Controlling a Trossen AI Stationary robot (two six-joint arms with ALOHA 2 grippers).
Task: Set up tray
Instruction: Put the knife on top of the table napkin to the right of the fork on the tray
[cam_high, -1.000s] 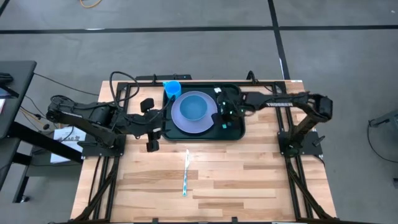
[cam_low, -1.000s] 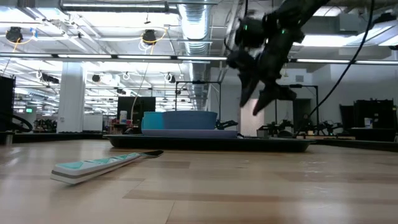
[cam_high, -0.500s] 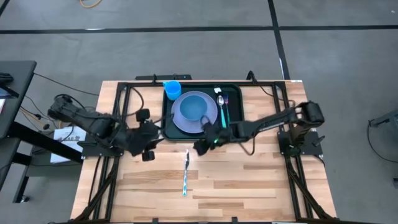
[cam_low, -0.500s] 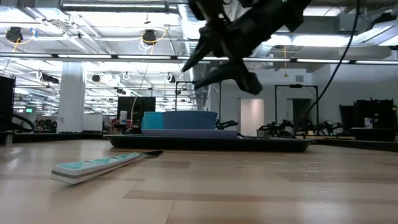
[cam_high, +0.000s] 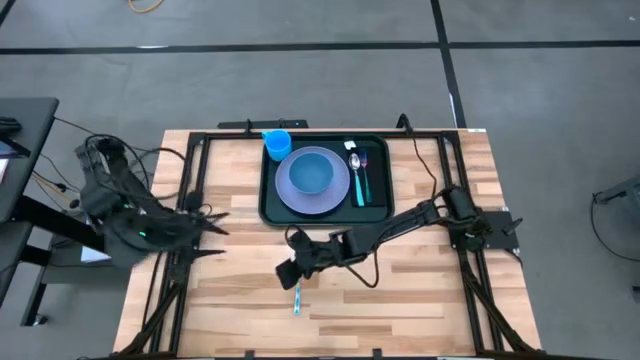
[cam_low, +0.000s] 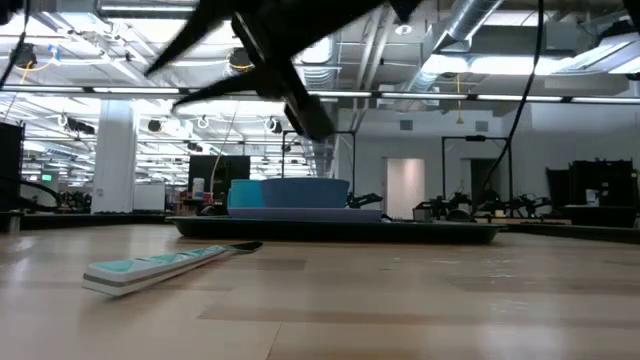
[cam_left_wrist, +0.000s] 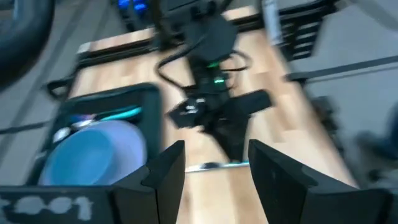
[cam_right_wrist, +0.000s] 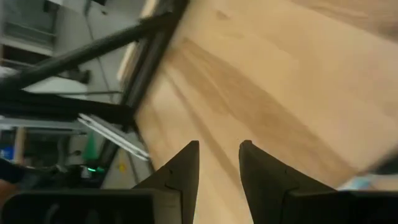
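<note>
Wooden table bears the tray (industrial hall behind); both grippers, left and right, spread apart.

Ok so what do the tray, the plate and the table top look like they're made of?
The tray looks like moulded plastic: dark, smooth, with rounded corners and a raised rim. The plate is lavender, matte and even in colour, so probably plastic too, though glazed ceramic can't be ruled out. The table top looks like wood, butcher-block style: pale joined strips with visible grain and a slight sheen.

One tray, plate, bowl, cup, three utensils.
</note>
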